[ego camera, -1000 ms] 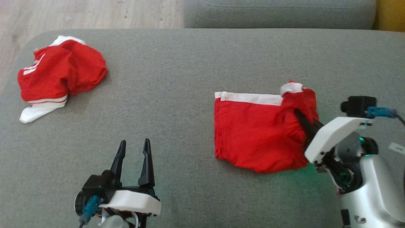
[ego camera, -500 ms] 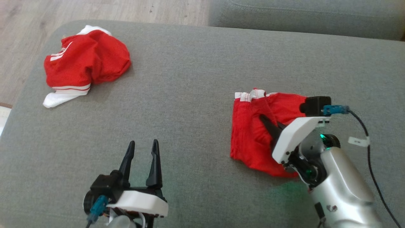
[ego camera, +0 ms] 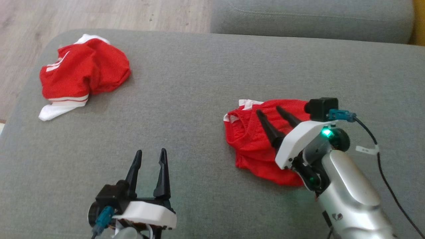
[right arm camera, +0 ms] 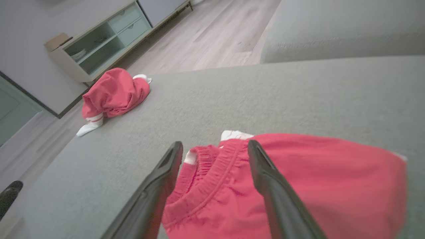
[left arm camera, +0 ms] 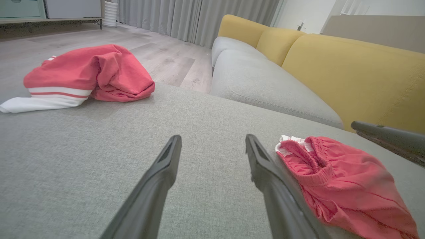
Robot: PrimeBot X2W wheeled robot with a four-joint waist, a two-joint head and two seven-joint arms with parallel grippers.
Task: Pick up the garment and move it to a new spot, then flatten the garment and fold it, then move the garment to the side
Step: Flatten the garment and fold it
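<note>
Right pincer (ego camera: 268,109) springs open and lets go, and the red shorts (ego camera: 249,142) drop doubled over on the grey cushion (ego camera: 192,99), right of centre. Fold looks made, if rumpled; left pincer (ego camera: 151,151) waits open, empty. Next: shifting it aside.

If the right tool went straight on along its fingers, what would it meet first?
Probably the red shorts, whose waistband lies just past the open tips of the right tool. Height is unclear; clearing them, it would meet the grey cushion.
</note>
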